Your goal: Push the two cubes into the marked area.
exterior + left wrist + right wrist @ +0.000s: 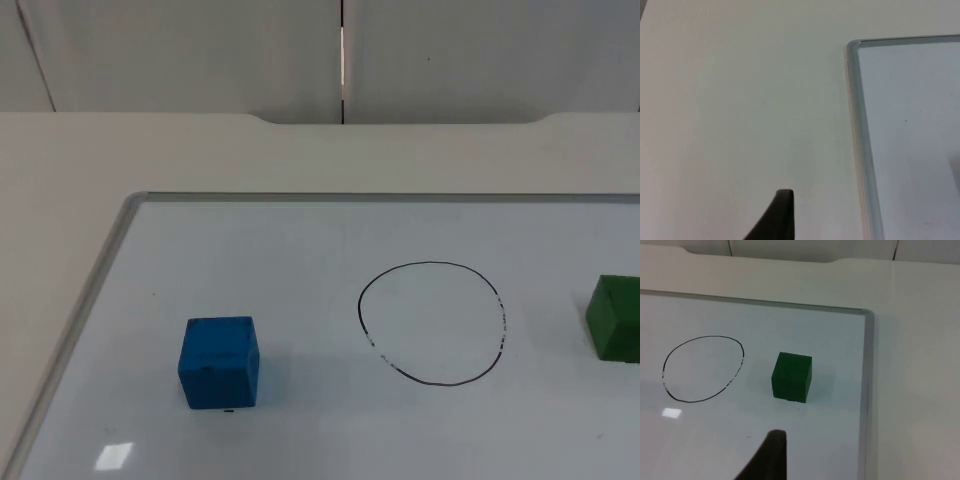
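Observation:
A blue cube [219, 361] rests on the whiteboard [300, 240], left of a hand-drawn black ring [432, 322]. A green cube [616, 318] sits to the right of the ring, cut by the picture's edge. In the right wrist view the green cube [792, 376] stands between the ring [703, 368] and the board's right frame, a short way ahead of my right gripper [771, 452]. My left gripper [782, 210] hangs over the bare table top, beside the board's metal frame [856, 115] near its corner. Both cubes lie outside the ring and nothing touches them.
The whiteboard's raised metal frame [95, 290] runs along its left and far sides. Beyond it lies the white table top [200, 150], ending at the grey partition wall [200, 50].

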`<state>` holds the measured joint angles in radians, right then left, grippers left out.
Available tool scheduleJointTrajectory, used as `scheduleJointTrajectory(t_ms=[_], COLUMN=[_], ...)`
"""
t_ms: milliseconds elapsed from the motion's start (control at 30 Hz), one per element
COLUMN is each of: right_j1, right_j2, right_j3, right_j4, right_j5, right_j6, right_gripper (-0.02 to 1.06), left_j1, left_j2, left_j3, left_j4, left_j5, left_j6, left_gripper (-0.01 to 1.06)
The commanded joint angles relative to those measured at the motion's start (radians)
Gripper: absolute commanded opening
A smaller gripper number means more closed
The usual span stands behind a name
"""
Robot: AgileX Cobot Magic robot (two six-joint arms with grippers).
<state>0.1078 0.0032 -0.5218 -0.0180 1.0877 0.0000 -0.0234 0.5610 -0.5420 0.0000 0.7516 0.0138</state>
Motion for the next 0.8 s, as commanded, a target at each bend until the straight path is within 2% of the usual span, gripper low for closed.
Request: scheduleJointTrajectory(t_ms=[0,167,300,433,467,567,633,667,700,767], right_j1=[-0.005,-0.005,-0.005,-0.005,-0.005,-0.005,-0.005,-0.005,-0.005,-0.005], right_j2=[-0.003,-0.003,-0.003,-0.003,-0.003,-0.003,-0.003,-0.003,-0.003,-0.003], right_j3=[0.006,0.006,0.006,0.006,0.006,0.006,0.006,0.006,0.006,0.006], right_j4=[0.002,0.002,0.002,-0.001,-0.001,-0.001,-0.001,-0.001,-0.001,-0.001], right_j5=[-0.010,-0.010,-0.010,-0.010,-0.010,-0.010,-0.010,-0.010,-0.010,-0.010], right_j6=[0.000,0.000,0.000,0.000,0.000,0.000,0.000,0.000,0.000,0.000], right_gripper=[1.05,1.05,1.05,1.05,1.05,1.05,1.05,1.05,1.05,1.05], left_j1=[0.003,0.003,0.003,0.003,0.003,0.003,0.003,0.003,0.003,0.003], left_j2=[0.042,0.141,0.223,0.341,0.341,0.430,0.491,0.491,0.532,0.591], left_j3=[-0.004,-0.004,-0.004,-0.004,-0.004,-0.004,-0.004,-0.004,-0.004,-0.004], left_j4=[-0.026,-0.069,-0.122,-0.208,-0.208,-0.284,-0.348,-0.348,-0.412,-0.493], left_j5=[-0.040,-0.054,-0.064,-0.088,-0.088,-0.131,-0.164,-0.164,-0.185,-0.206], left_j6=[-0.007,-0.007,-0.007,0.008,0.008,0.011,0.054,0.054,0.121,0.200], left_gripper=[1.05,1.04,0.99,0.81,0.81,0.58,0.39,0.39,0.27,0.12])
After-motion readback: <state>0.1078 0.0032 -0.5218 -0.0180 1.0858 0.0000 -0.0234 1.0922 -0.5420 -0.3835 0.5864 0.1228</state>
